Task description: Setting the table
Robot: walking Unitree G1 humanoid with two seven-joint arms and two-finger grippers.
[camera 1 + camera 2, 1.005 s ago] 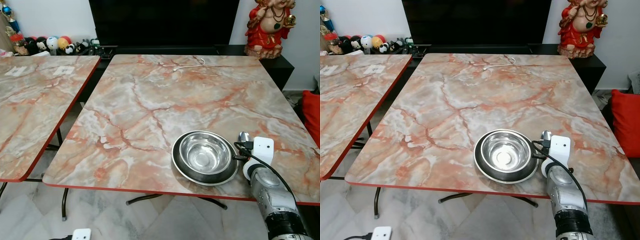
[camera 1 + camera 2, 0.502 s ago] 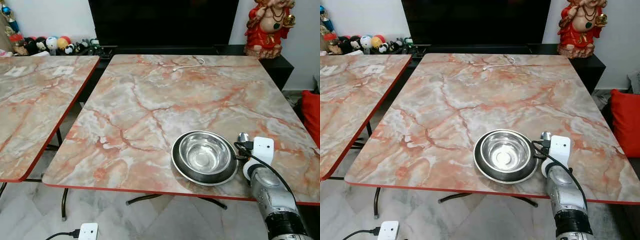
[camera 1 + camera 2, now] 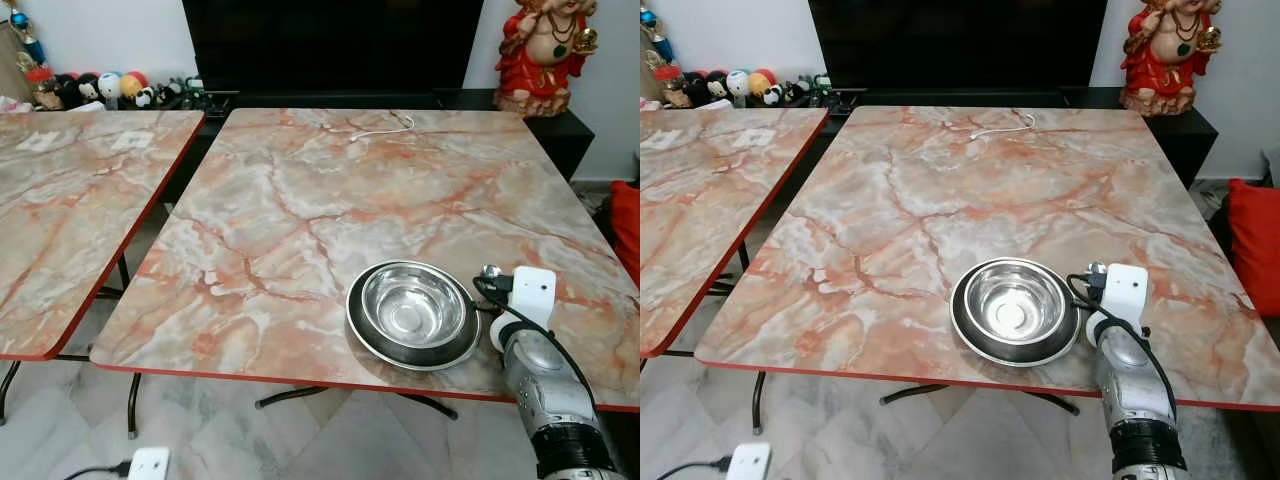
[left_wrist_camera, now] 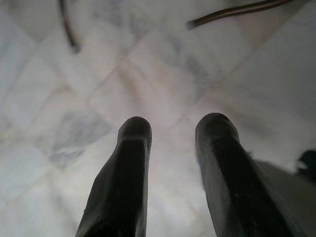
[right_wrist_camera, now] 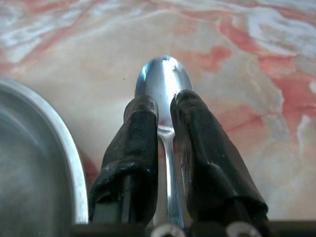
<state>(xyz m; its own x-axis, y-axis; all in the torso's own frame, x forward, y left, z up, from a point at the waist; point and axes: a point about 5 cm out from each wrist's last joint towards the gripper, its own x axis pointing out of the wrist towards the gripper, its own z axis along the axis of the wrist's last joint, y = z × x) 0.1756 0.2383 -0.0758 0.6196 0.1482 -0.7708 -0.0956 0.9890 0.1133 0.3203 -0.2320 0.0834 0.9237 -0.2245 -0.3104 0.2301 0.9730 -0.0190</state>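
Right gripper (image 5: 164,116) clamps a polished steel spoon (image 5: 163,84) just right of the round steel bowl (image 3: 412,312) on the glossy marble-patterned table (image 3: 300,200). Left gripper (image 4: 173,133) hangs parted over pale floor tiles (image 4: 74,123).

You have a shiny steel bowl (image 3: 412,309) nested in a steel plate (image 3: 365,340) near the table's front edge, a steel spoon (image 5: 163,84) just right of them.
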